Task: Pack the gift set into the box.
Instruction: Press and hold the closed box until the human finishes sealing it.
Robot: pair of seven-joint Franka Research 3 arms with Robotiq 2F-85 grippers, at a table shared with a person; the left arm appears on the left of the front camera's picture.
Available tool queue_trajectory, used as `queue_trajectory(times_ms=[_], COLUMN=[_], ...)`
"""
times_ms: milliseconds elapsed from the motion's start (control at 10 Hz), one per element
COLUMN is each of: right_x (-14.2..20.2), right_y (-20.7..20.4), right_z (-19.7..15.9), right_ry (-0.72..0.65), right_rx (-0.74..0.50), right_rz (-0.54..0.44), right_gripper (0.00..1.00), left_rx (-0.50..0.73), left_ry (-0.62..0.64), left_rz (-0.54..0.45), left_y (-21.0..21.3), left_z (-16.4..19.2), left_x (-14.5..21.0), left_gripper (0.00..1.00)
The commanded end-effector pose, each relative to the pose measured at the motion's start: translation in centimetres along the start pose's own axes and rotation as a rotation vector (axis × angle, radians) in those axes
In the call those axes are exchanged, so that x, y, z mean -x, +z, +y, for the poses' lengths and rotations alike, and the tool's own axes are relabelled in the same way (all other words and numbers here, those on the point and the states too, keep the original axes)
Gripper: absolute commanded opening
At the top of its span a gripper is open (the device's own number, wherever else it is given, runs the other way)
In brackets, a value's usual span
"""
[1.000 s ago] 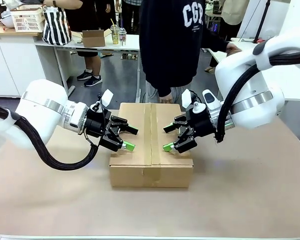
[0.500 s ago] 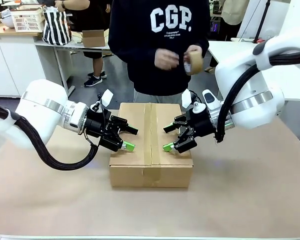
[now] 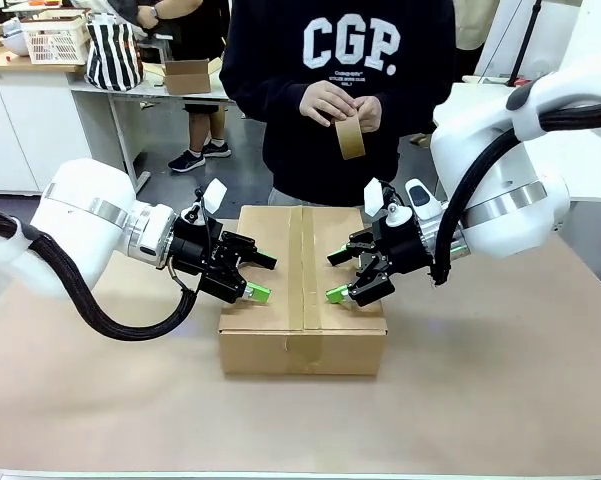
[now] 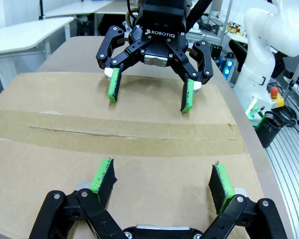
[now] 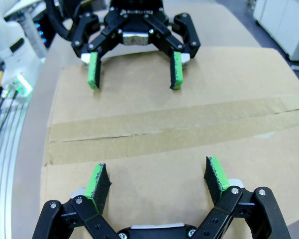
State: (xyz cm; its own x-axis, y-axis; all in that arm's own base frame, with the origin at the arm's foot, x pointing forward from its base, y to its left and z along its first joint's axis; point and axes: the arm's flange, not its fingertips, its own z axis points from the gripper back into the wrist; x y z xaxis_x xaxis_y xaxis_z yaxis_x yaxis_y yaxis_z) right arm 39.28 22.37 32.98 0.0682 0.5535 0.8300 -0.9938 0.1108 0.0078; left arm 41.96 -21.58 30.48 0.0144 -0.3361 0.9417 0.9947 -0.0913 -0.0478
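The box (image 3: 302, 335) lies shut in the middle of the table, a strip of brown tape (image 3: 302, 262) running along its top seam. The gift set is hidden. My left gripper (image 3: 263, 278) is open over the box's left flap, its green pads (image 4: 104, 174) down at the cardboard. My right gripper (image 3: 334, 277) is open over the right flap, facing the left one across the seam. The left wrist view has the right gripper (image 4: 149, 94) opposite; the right wrist view has the left gripper (image 5: 134, 69) opposite. A person at the far side holds a roll of brown tape (image 3: 349, 137) in both hands.
Brown paper covers the table (image 3: 500, 380), with free room to the left, right and front of the box. The person stands close behind the box's far edge. Farther back, a small carton (image 3: 187, 75) and a striped bag (image 3: 113, 50) sit on other tables.
The person is still at the box's far edge, and the tape roll in their hands has been turned edge-on. Neither arm has moved.
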Motion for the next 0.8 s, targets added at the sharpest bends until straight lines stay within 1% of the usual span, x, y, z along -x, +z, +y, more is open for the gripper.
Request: queue_trajectory(times_ms=[0,700], right_x=[0.48,0.48], right_y=[-0.16,-0.16], right_z=[0.17,0.17], right_ry=[-0.015,-0.015], right_rx=[0.003,0.003], right_rz=[0.003,0.003], right_gripper=[1.00,1.00], left_rx=[0.003,0.003], left_ry=[0.013,0.013], left_rz=[-0.005,-0.005], left_y=[0.08,0.08], left_z=[-0.12,-0.12], left_x=[0.34,0.34], left_gripper=[1.00,1.00])
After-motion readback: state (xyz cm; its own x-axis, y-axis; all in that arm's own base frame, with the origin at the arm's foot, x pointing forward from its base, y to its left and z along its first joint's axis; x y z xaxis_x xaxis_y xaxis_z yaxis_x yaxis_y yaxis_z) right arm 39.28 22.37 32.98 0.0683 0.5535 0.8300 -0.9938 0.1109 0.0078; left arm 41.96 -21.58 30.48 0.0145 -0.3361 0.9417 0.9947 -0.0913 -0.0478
